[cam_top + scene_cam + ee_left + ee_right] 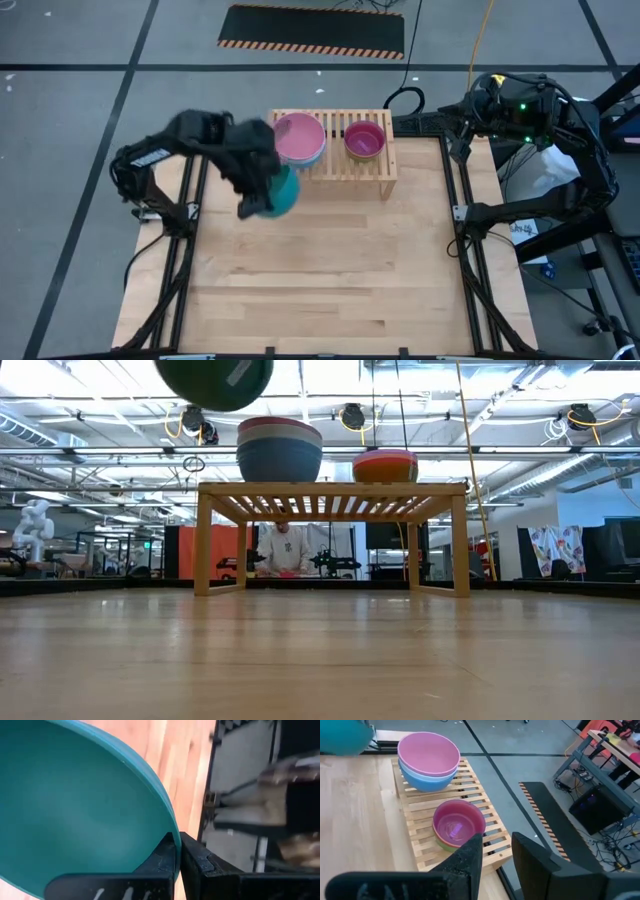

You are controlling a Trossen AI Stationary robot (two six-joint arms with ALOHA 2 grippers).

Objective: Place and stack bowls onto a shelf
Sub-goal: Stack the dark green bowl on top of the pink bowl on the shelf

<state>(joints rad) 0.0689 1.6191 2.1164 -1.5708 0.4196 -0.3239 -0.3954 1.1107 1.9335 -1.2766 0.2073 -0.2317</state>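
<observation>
Left claw (177,851) pinches the teal bowl (75,805) tight by its thin rim — light, stiff, slick plastic, likely to swing — just short of the shelf (385,165).

Bright overhead lights, left arm (215,150) blurred, soft shadows

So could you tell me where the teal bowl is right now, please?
In the high view the teal bowl is held by its rim in the left gripper, above the table just off the shelf's left front corner, near the pink-topped stack.
</observation>
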